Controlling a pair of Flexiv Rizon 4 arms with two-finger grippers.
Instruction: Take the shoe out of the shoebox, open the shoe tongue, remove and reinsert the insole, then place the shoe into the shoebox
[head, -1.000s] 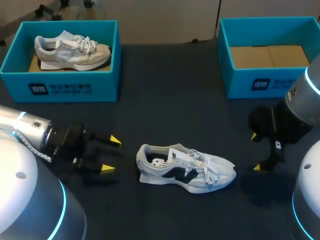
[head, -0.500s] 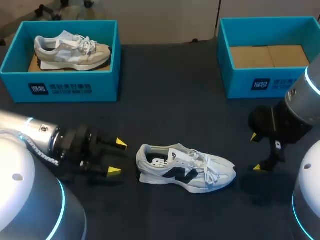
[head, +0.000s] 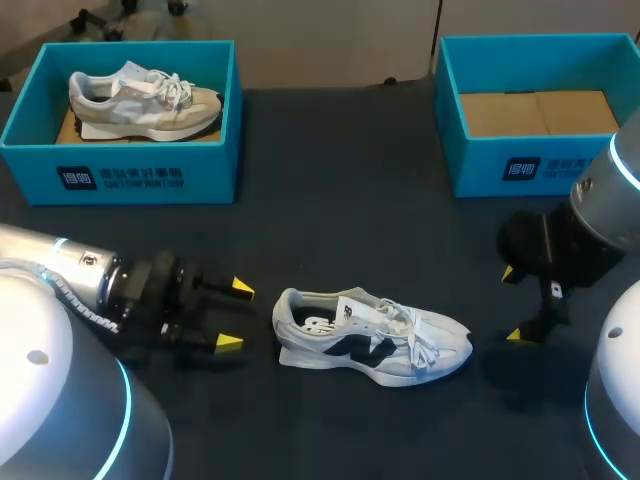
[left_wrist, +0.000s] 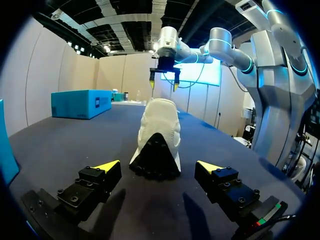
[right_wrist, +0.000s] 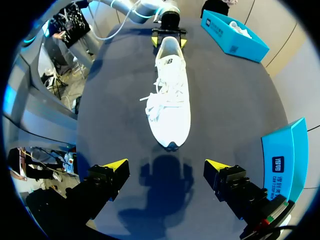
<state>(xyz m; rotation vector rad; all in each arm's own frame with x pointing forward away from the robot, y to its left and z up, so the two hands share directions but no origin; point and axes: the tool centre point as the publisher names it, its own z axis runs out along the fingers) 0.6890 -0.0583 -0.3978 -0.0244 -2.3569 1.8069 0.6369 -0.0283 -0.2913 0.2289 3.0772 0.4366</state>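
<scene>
Both spread wide! Parked left gripper at nine o'clock of the shoe, right gripper at three, bracketed heel and toe, likely for steadying.

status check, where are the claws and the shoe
Shoe upright on the table. Left claw open, just short of its heel. Right claw open, off its toe. Nothing between them and it.
</scene>
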